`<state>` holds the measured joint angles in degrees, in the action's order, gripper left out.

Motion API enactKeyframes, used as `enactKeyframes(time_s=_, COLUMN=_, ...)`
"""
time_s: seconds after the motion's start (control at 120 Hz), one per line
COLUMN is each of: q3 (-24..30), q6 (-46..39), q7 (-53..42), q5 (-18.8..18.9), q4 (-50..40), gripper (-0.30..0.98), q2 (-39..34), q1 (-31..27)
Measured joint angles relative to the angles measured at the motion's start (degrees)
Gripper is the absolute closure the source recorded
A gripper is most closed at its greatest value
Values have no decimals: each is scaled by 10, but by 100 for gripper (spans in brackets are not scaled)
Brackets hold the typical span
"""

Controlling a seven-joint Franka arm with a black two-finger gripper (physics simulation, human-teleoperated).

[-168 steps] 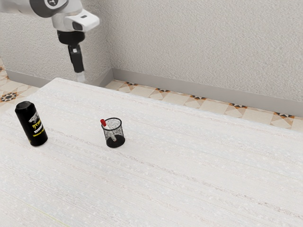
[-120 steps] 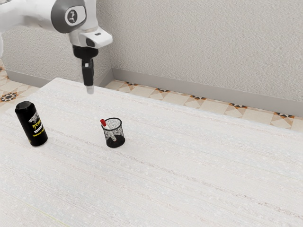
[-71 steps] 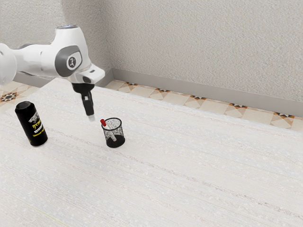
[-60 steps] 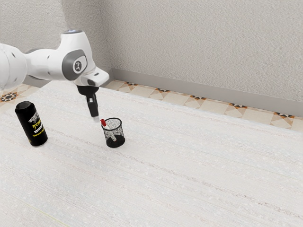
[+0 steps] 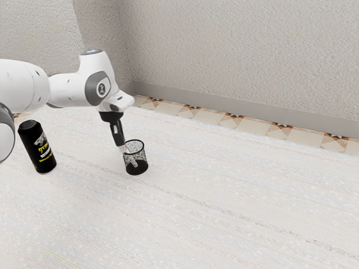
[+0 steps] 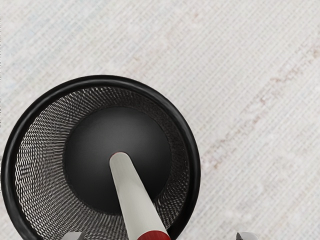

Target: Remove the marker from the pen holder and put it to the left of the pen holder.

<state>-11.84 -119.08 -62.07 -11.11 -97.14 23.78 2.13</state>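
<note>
The gripper (image 5: 122, 149) is at the pen holder's rim, on the side toward the exterior view's left, and covers the marker's red cap there. The black mesh pen holder (image 5: 144, 157) stands upright on the table with the marker (image 5: 134, 163) leaning inside. From the hand, the gripper (image 6: 160, 236) is open, its tips far apart on either side of the marker's cap end. The white marker (image 6: 134, 197) slants from the floor of the pen holder (image 6: 195, 165) up to its red cap, near the rim.
A black can (image 5: 38, 147) with yellow lettering stands on the white table (image 5: 207, 207), toward the exterior view's left, with part of the arm close beside it. A wall rises beyond the table's far edge.
My hand has come down and toward the exterior view's right, from just beside the pen holder to its rim, over the red cap. The holder, marker and can have not moved.
</note>
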Motion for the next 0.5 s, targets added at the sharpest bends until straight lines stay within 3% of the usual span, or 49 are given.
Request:
enactKeyframes(time_s=0.1, q3=0, q6=-1, q7=-4, q5=-3, q4=0, gripper=53, q2=0, q1=1)
enactKeyframes(time_s=0.225, q3=0, q6=-3, q7=-8, q5=-3, q4=0, gripper=67, q2=0, q1=1)
enactKeyframes(time_s=0.367, q3=-4, q6=-2, q7=-10, q5=5, q4=0, gripper=74, q2=-11, q1=-1)
enactKeyframes(time_s=0.5, q3=-5, q6=23, q7=-10, q5=32, q4=0, gripper=77, q2=-81, q1=8)
